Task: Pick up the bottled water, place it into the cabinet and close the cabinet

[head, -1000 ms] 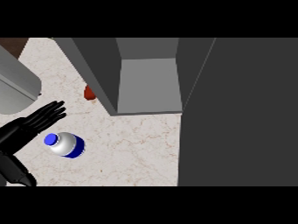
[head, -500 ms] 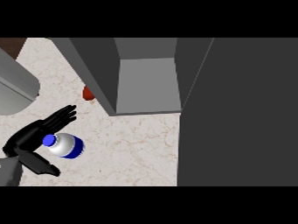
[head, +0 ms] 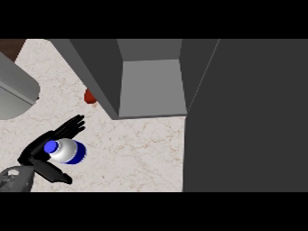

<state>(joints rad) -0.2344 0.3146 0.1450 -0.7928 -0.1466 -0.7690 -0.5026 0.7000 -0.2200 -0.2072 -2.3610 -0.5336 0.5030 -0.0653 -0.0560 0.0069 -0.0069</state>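
Up and to the right of the left hand (head: 41, 155), the dark grey cabinet (head: 149, 76) stands open, its flat door (head: 253, 117) filling the right side over a pale marbled counter (head: 136, 149). A rounded grey cylinder (head: 6, 88) lies above the hand. The bottled water (head: 66, 150), seen from above, is a white, rounded body with a blue cap and blue band; no writing is legible. The hand cups it, fingers extended behind, thumb in front. A small red object (head: 89, 96) peeks out beside the cabinet.
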